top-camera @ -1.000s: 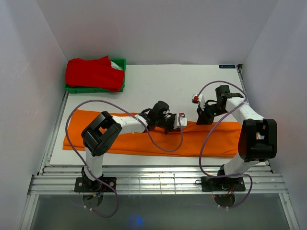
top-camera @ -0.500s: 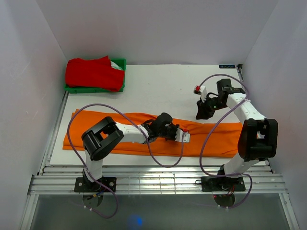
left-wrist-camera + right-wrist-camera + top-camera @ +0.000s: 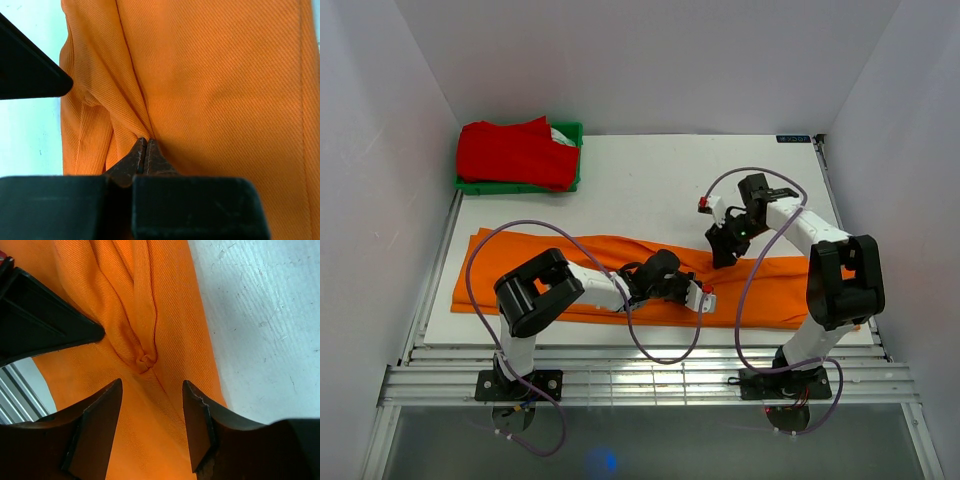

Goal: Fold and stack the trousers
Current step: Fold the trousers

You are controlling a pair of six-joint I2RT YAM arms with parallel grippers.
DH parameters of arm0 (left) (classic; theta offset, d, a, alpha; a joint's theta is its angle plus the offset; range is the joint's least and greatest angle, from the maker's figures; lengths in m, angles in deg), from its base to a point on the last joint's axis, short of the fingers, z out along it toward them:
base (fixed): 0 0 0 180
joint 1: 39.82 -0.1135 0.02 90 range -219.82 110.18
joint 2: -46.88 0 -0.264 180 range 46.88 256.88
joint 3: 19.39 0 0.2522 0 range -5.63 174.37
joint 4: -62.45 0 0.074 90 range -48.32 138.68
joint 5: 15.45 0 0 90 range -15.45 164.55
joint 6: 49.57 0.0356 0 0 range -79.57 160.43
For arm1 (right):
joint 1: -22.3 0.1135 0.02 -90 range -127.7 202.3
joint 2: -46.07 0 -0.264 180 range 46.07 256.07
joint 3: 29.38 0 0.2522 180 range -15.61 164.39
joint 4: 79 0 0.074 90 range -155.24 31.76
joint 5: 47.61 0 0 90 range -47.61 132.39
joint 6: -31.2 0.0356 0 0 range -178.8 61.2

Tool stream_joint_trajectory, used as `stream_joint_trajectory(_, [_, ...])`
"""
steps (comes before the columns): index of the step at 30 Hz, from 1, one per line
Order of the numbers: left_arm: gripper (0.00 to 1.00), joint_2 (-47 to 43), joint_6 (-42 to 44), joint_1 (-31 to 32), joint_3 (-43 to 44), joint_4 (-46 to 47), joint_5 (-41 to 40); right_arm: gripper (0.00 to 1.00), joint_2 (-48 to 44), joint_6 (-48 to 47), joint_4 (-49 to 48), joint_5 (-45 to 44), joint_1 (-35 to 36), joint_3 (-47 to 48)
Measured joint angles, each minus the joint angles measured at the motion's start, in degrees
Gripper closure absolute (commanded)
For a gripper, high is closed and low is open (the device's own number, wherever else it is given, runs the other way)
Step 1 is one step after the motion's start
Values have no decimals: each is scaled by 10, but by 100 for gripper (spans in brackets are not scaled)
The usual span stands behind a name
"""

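Trousers (image 3: 505,250) are being shown stretched in a long orange band across the near part of the table (image 3: 650,180), their near hem running just beside the front edge, while bare white surface is being left beyond them towards the back wall. Near the band's middle, a ridge of cloth is being pinched between the closed tips of the left gripper (image 3: 145,146); how much is caught is being hidden by the fingers. Farther right, the right gripper (image 3: 150,390) is being held with jaws apart over a small pucker in the cloth, nothing being gripped. At the far left corner, a red garment (image 3: 510,152) is being carried in a green bin (image 3: 576,160).
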Motion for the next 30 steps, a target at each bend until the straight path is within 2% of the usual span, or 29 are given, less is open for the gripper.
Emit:
stream_joint_trajectory(9, [100, 0, 9, 14, -10, 17, -29, 42, 1, 31, -20, -71, 32, -20])
stream_joint_trajectory(13, [100, 0, 8, 16, -10, 17, -33, 45, 1, 31, -30, -85, 35, -35])
stream_joint_trajectory(16, [100, 0, 6, 16, -10, 17, -34, 59, 2, 22, -39, -93, 38, -41])
stream_joint_trajectory(17, [100, 0, 6, 16, -10, 17, -35, 75, 3, 17, -42, -95, 38, -42])
stream_joint_trajectory(18, [100, 0, 5, 16, -10, 18, -35, 83, 7, 11, -45, -98, 38, -42])
stream_joint_trajectory(20, [100, 0, 3, 16, -10, 18, -35, 92, 14, 4, -48, -103, 38, -42])
stream_joint_trajectory(23, [79, 0, -2, 16, -10, 22, -43, 92, 18, 1, -49, -102, 38, -41])
stream_joint_trajectory(24, [64, 0, -5, 17, -10, 22, -47, 92, 18, 1, -48, -102, 38, -39])
stream_joint_trajectory(28, [41, -43, -20, 19, -34, 7, -61, 92, 18, -5, -45, -108, 38, -25])
stream_joint_trajectory(30, [39, -100, -29, 19, -63, -10, -60, 92, 18, -9, -45, -113, 38, -13])
